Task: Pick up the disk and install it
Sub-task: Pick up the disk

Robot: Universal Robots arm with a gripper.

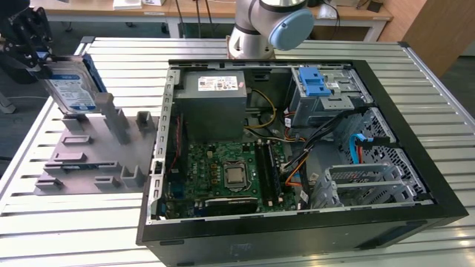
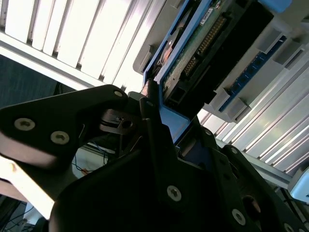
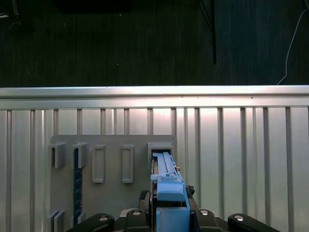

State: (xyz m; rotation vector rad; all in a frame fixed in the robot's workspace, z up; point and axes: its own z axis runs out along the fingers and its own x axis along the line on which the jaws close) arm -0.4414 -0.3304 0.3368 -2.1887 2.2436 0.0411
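Handling: disk (image 1: 70, 89) stiff, dense, smooth-faced metal, probably shock-sensitive; best taken across the blue side rails.
Grip: claw (image 1: 41, 55) closed tight on disk's upper end.
Disk versus claw: hanging upright below it, over the grey holder (image 1: 89, 161), by the worktop (image 1: 74, 222) edge at the exterior view's left, apart from the computer case (image 1: 297, 229).

High exterior overview — wrist views close, sharing table (image 3: 231, 154)

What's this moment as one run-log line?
jaws: shut on disk | disk: upright at grey fixture | computer case: open
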